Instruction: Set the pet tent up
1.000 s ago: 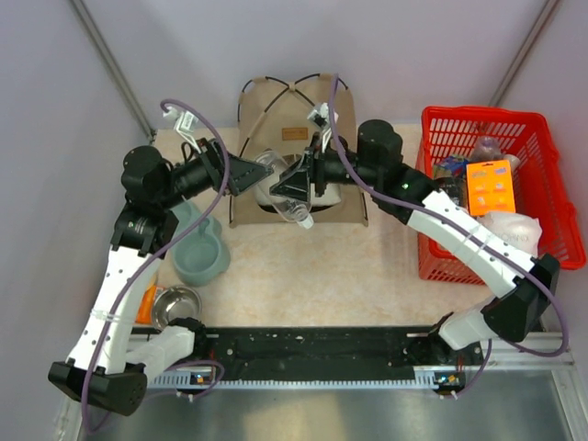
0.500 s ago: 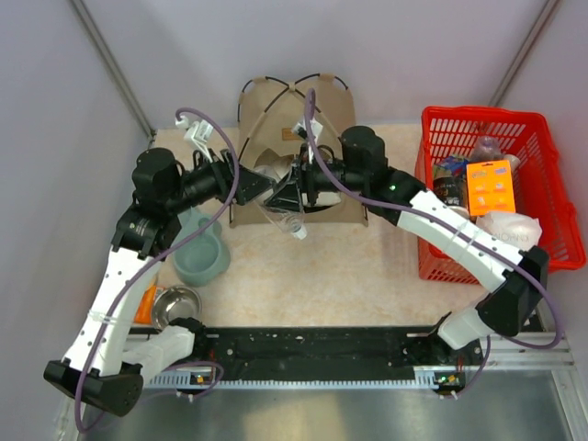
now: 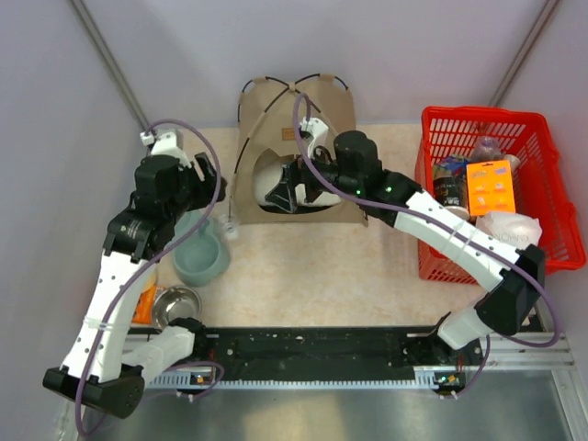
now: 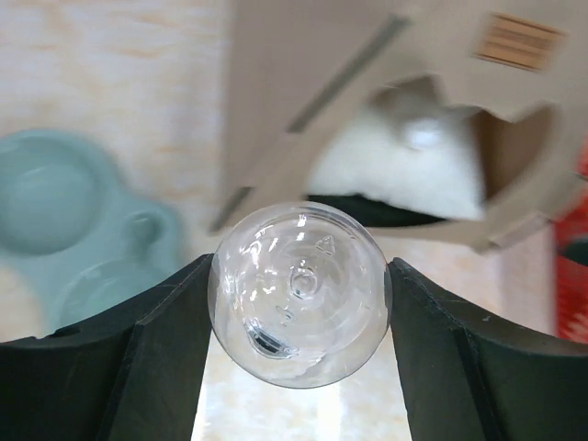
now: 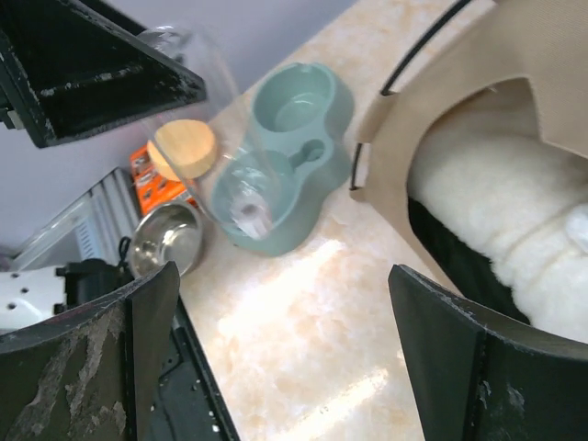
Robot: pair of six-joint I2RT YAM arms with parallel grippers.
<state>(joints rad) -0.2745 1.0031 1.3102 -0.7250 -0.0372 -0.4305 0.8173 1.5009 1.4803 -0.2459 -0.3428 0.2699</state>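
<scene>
the pet tent point(image 3: 262, 129) is standing upright, peak pointing up, its rounded doorway point(image 5: 441, 248) facing the right jaws, which are hanging spread wide just before it. tan fabric, black poles crossing at the peak, cream pillow point(image 5: 514, 211) inside. its brown label patch point(image 4: 519, 41) is showing print too blurred to read. the left jaws are pinching a clear bottle point(image 4: 299, 294) near a teal feeder point(image 5: 285, 147).

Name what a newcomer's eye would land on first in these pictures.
The tan pet tent stands at the back centre, a white pillow in its doorway. The left gripper clamps a clear bottle beside it; the right gripper hangs open at the doorway.
</scene>
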